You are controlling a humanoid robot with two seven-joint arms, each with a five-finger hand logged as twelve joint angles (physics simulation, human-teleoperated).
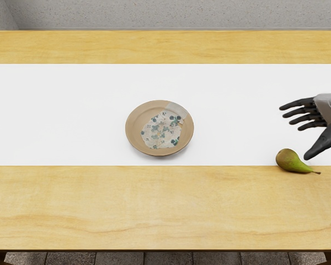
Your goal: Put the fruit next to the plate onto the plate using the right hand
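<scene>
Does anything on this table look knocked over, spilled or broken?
Nothing is spilled or broken. The pear lies on its side at the front edge of the white runner, well right of the plate, whose patchy pattern looks like decoration, not damage. The right hand is open beside the pear.

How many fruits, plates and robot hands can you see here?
Fruit: 1, the green-brown pear.
Plates: 1, the round brown ceramic plate with green speckles.
Robot hands: 1, the black right hand, fingers spread.
Total: 3.
</scene>
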